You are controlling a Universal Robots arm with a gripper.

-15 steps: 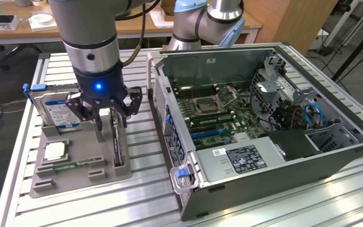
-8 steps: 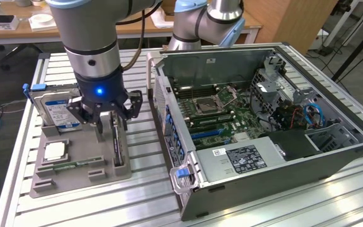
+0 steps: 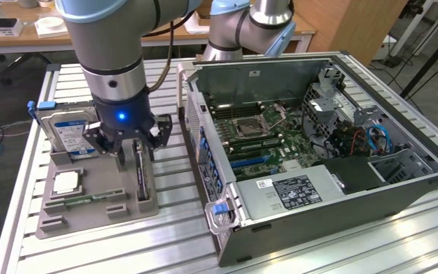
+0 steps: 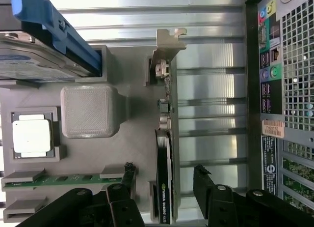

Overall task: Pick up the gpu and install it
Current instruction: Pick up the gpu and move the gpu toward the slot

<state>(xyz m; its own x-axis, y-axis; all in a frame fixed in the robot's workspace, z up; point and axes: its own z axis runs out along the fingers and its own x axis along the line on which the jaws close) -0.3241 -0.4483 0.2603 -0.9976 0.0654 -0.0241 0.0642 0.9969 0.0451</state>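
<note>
The gripper (image 3: pixel 132 144) jaws stand apart astride the gpu (image 3: pixel 141 171), at nine o'clock of the computer case (image 3: pixel 318 228). The fixture (image 3: pixel 89 212) holds the card on edge, presumably for grasping.

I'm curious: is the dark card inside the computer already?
No, the gpu stands on edge in the gray holder outside the computer case.

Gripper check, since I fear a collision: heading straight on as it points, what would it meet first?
Likely the gpu, which stands on edge in the grey holder, directly between the fingers of the open gripper. Depth is hard to judge.
</note>
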